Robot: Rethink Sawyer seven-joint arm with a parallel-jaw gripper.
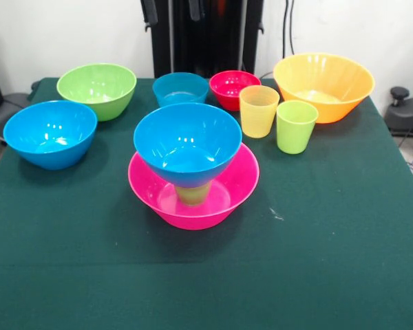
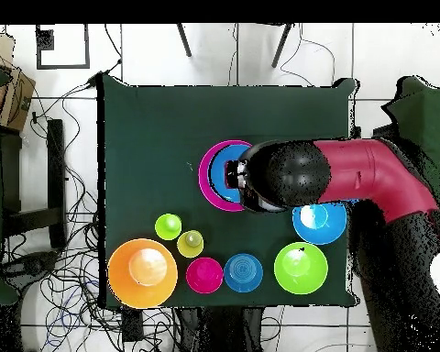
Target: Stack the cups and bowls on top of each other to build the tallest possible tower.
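The tower stands at the table's middle: a wide pink bowl [image 1: 193,185] as base, a green cup [image 1: 193,194] upright inside it, and a medium blue bowl [image 1: 187,144] resting upright on the cup. In the overhead view the red and black arm [image 2: 352,179] reaches over the tower, so only part of the pink bowl [image 2: 208,174] and the blue bowl [image 2: 228,174] show. The gripper is hidden beneath the arm's end. The front view shows the gripper's fingers at the top edge.
Loose on the table: a blue bowl [image 1: 49,133], a green bowl [image 1: 96,89], a small blue bowl [image 1: 180,88], a small red bowl [image 1: 234,88], a yellow-orange cup [image 1: 259,110], a green cup [image 1: 296,126], a large orange bowl [image 1: 323,86].
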